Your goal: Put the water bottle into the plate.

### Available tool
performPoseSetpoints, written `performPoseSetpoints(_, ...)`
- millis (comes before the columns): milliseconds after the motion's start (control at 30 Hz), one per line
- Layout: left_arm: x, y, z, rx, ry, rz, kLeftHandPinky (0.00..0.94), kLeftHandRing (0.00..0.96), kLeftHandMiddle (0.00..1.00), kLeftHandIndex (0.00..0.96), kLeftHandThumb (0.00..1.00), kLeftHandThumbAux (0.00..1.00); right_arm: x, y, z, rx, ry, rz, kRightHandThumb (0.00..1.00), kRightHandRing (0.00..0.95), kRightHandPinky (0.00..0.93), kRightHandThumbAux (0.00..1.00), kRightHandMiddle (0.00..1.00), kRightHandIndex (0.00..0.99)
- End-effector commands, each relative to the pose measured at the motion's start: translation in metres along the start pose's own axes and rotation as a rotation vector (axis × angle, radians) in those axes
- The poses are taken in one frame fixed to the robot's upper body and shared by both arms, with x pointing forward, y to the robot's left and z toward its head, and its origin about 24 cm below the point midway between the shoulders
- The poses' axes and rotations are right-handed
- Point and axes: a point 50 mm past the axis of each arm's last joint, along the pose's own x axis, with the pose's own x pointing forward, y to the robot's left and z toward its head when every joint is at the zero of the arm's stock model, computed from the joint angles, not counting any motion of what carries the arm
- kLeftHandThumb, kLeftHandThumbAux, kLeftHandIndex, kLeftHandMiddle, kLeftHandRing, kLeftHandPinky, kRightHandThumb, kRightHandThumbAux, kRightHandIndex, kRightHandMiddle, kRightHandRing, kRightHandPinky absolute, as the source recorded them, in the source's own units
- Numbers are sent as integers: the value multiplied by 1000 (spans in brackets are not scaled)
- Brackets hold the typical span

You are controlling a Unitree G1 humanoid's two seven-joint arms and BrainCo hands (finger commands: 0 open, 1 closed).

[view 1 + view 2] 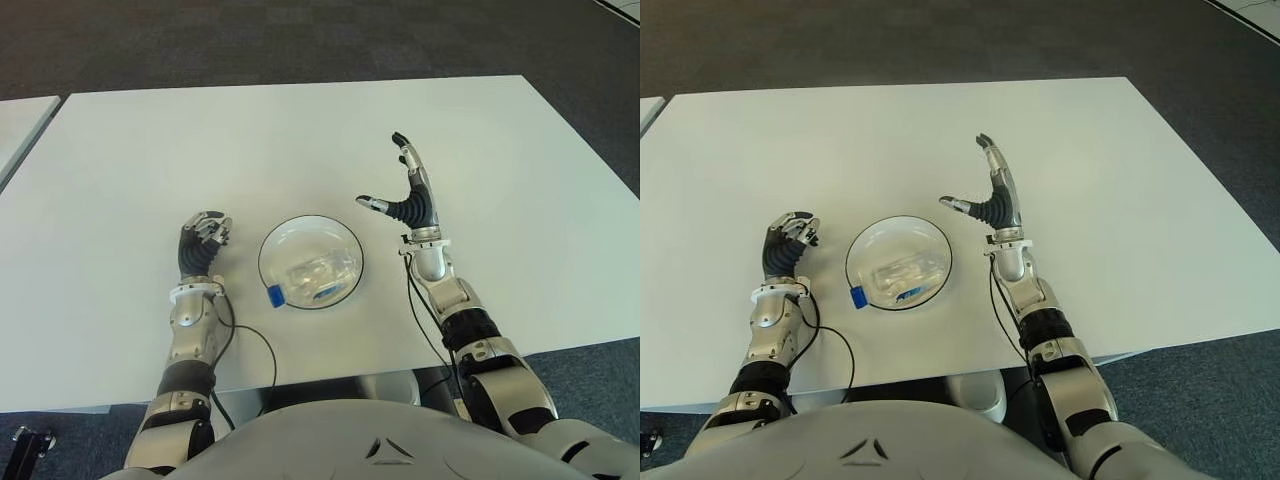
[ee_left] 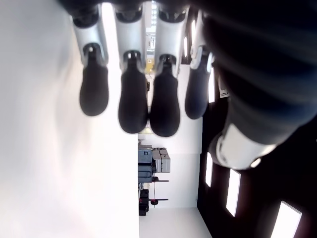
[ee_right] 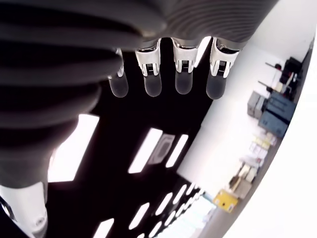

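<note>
While the white table spread wide around it, the glass plate sat near the table's front edge, directly ahead of the robot's torso. The right hand stood raised just right of the plate, fingers spread and extended upward with the thumb pointing toward the dish, holding nothing. Left of the plate, close beside its rim, the left hand showed with its fingers curled inward, also holding nothing.

The water bottle, clear with a blue cap, lay on its side inside the plate, in neither hand. Its long axis ran diagonally across the dish, the base near the plate's right rim and the capped neck pointing toward the robot and its left hand. The cap reached the plate's near-left rim and appeared to sit on or just over it.

By that evidence the placing looked done. The remaining risk seemed to be the round bottle rolling or sliding out over the low rim, cap first, if either withdrawing hand brushed the plate.
</note>
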Motion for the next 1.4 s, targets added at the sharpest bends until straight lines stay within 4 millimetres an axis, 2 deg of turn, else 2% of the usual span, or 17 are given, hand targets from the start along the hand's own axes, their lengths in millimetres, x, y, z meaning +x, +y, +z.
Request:
performPoseSetpoints(33,-5,2,-12,3,80,8,641,665,690,437,710,709,-8,3,-7,70,57,-85,68,68,165,766,62,65)
performPoseSetpoints(133,-5,2,-12,3,81,10,640,665,689,437,710,710,-16,2,-19,149,131,-139,89,114,214,812,112,119)
performPoseSetpoints(333,-5,1,-11,-6,74,3,635,661,687,437,710,710,-24,1,-38,237,266,-207,128,265,339,917,276,261)
performPoseSetpoints(433,-5,1,-11,-12,74,-2,632,659,685,437,710,710,-24,1,-43,240,298,-222,97,341,402,977,346,334)
performPoseSetpoints(600,-5,1,-11,-18,82,-4,629,656,683,437,710,709,-26,2,-45,225,321,-252,102,409,453,995,412,412)
performPoseSetpoints(633,-5,1,-11,-17,83,-3,631,656,683,437,710,709,-27,3,-45,223,323,-256,314,434,475,902,436,416)
performPoseSetpoints(700,-5,2,-11,-14,85,-2,635,656,683,437,710,709,-27,4,-45,218,325,-263,501,470,506,821,470,422)
performPoseSetpoints(733,-5,2,-11,-11,86,-1,638,657,683,437,710,709,-28,4,-45,216,325,-266,571,488,521,790,487,424)
performPoseSetpoints(800,-5,2,-11,-8,86,1,632,655,681,437,710,709,-29,5,-46,212,325,-270,634,520,546,762,521,427)
performPoseSetpoints(933,-6,3,-12,-3,84,3,635,657,683,437,710,710,-35,6,-49,209,339,-257,687,573,587,738,573,430)
performPoseSetpoints(1200,-4,3,-14,14,88,10,638,662,686,437,710,711,-44,5,-57,230,385,-224,701,638,658,731,626,433)
performPoseSetpoints(1400,-3,3,-16,46,92,17,658,675,695,437,710,711,-46,6,-61,228,416,-210,701,660,669,731,647,434)
